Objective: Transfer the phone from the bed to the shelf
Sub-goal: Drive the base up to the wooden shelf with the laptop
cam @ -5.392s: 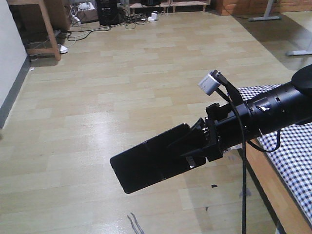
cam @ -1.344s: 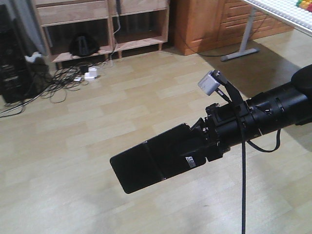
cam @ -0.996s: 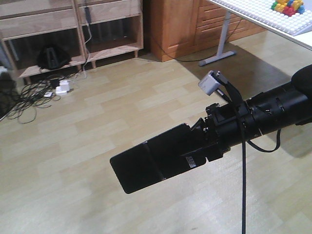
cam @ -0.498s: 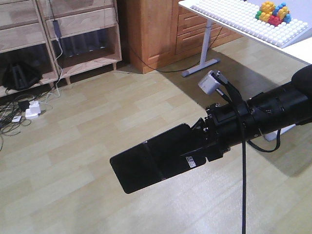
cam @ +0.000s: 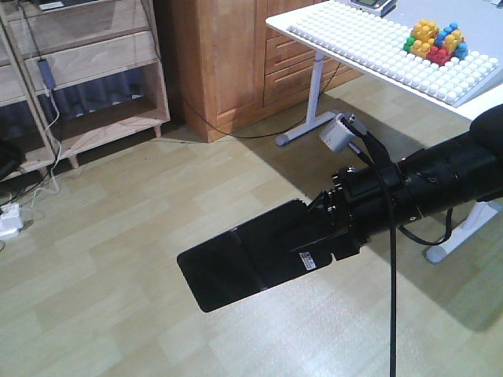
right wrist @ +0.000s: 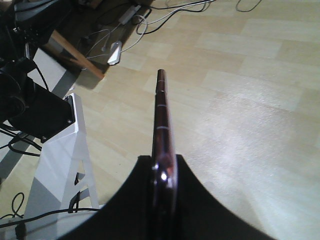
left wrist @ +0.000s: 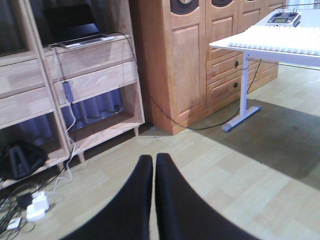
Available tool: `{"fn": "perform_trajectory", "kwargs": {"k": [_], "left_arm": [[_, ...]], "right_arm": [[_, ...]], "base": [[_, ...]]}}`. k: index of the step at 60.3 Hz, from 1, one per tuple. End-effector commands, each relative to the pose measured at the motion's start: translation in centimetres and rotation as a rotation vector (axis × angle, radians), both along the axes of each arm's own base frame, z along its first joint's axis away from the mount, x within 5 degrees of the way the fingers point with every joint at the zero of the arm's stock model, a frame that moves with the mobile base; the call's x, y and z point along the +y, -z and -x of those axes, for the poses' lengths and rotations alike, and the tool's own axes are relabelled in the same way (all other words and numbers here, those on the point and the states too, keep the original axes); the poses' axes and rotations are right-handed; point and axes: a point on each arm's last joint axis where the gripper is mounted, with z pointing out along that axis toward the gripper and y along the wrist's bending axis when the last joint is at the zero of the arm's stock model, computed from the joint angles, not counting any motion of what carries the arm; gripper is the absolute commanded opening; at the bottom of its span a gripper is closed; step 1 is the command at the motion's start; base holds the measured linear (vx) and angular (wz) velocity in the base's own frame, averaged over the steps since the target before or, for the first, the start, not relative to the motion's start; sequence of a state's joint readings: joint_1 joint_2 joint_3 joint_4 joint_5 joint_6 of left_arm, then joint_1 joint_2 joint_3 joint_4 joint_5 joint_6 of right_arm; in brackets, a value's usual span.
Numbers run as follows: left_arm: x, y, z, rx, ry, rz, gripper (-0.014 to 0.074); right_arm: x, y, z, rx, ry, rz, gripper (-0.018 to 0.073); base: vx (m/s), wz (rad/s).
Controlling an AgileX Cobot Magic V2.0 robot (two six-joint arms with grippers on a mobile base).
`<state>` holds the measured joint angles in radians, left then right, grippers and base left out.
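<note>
1. The right gripper [cam: 318, 236] is pinching one end of the thin flat black glossy smartphone [cam: 244, 263] between its fingers; the smartphone is projecting slanted downward above the pale wood-plank floor [cam: 102, 236], with its small white sticker [cam: 308, 260] lying just beside the fingers; in the right wrist view it is showing edge-on [right wrist: 162, 115].
2. Grip and pose are staying as they were through the preceding seconds; only the background is changing.
3. The black-and-white checked bed, visible at the right edge some five seconds ago, is no longer showing; the room is sweeping leftward across the front view, which suggests the base is turning.
4. The light natural-wood shelving unit [cam: 94, 55] is sliding from upper centre toward the upper left; the orange-brown wooden cabinet [cam: 228, 63] and the white studded counter [cam: 369, 43] carrying coloured toy blocks [cam: 435, 39] are entering beside it.
5. The left gripper [left wrist: 153, 162] is keeping its fingers pressed together on nothing, pointing toward the shelving unit's lower compartments.
6. Judgement: the carrying leg is under way; the smartphone is off the bed yet well apart from the shelving unit; approach and release are remaining, and the heading probably needs settling on the shelving unit.
</note>
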<state>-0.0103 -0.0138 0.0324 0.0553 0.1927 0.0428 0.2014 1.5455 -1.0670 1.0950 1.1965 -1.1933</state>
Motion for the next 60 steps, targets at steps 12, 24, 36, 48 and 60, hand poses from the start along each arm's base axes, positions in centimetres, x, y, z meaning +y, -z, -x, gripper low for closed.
{"fn": "perform_trajectory", "kwargs": {"k": [12, 24, 36, 48, 60], "left_arm": [[-0.05, -1.56, 0.12, -0.106, 0.006, 0.009, 0.0001], [-0.05, -1.56, 0.12, -0.106, 0.006, 0.009, 0.0001], [-0.05, -1.56, 0.12, -0.106, 0.006, 0.009, 0.0001], [-0.05, -1.56, 0.12, -0.106, 0.006, 0.009, 0.0001], [-0.05, -1.56, 0.12, -0.106, 0.006, 0.009, 0.0001]], "right_arm": [[0.3, -2.67, 1.09, -0.011, -0.05, -0.115, -0.0001], [0.3, -2.67, 1.09, -0.011, -0.05, -0.115, -0.0001], [0.3, -2.67, 1.09, -0.011, -0.05, -0.115, -0.0001], [0.3, -2.67, 1.09, -0.011, -0.05, -0.115, -0.0001], [0.3, -2.67, 1.09, -0.011, -0.05, -0.115, -0.0001]], "base": [[0.47, -0.08], [0.48, -0.02], [0.49, 0.05], [0.49, 0.12], [0.49, 0.15]]}}
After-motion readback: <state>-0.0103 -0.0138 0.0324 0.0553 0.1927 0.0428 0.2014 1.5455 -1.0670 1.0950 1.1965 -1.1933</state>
